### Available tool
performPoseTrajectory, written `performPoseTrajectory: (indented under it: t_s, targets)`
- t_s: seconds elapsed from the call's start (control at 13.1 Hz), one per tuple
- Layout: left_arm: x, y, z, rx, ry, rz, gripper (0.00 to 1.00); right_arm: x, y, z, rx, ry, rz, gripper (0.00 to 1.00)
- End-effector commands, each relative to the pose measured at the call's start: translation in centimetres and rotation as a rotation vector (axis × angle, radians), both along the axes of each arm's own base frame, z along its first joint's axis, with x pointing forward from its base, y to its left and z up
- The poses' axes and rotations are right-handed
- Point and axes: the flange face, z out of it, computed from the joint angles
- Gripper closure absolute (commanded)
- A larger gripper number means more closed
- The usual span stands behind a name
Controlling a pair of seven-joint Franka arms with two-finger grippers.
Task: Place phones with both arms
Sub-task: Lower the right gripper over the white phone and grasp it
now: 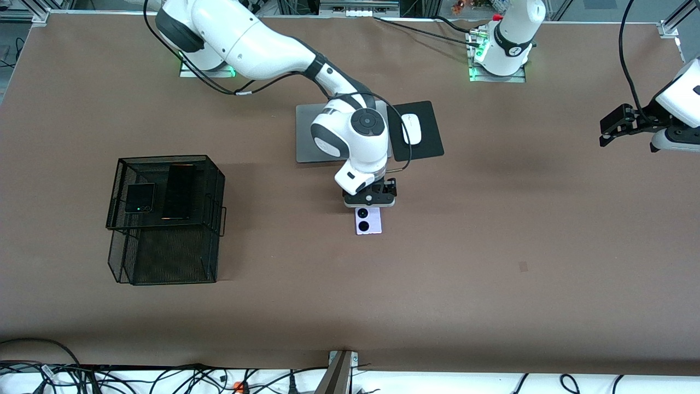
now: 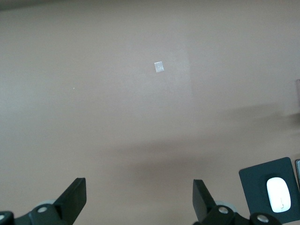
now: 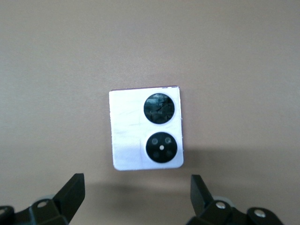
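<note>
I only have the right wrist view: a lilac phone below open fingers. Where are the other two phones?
Observer: The small black phone and the long black phone lie side by side in the black mesh basket, toward the right arm's end.
Operator: And the left arm?
Observer: The left gripper waits, fingers open, over bare table.
Operator: Anything near the lilac phone?
Observer: A white mouse on a black pad, farther from the front camera.

Two phones (image 1: 161,194) in basket (image 1: 164,257) (right arm's end); third phone (image 1: 368,220) mid-table, nearer camera than mouse (image 1: 411,128).
</note>
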Motion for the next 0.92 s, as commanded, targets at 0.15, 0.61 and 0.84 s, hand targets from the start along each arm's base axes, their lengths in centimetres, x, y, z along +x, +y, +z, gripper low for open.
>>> performPoseTrajectory:
  t_s: [0.15, 0.61, 0.84]
  targets:
    - [-0.1, -0.9, -0.2, 0.003, 0.014, -0.014, 0.00, 0.6, 0.2, -2.2, 0.000, -0.037, 0.001, 0.00]
    - [-0.2, -0.7, -0.3, 0.003, 0.025, -0.009, 0.00, 0.8, -0.1, -4.0, 0.041, -0.041, -0.091, 0.00]
    - [-0.2, -0.8, -0.3, 0.003, 0.026, -0.010, 0.00, 0.6, -0.1, -4.8, 0.035, -0.032, -0.091, 0.00]
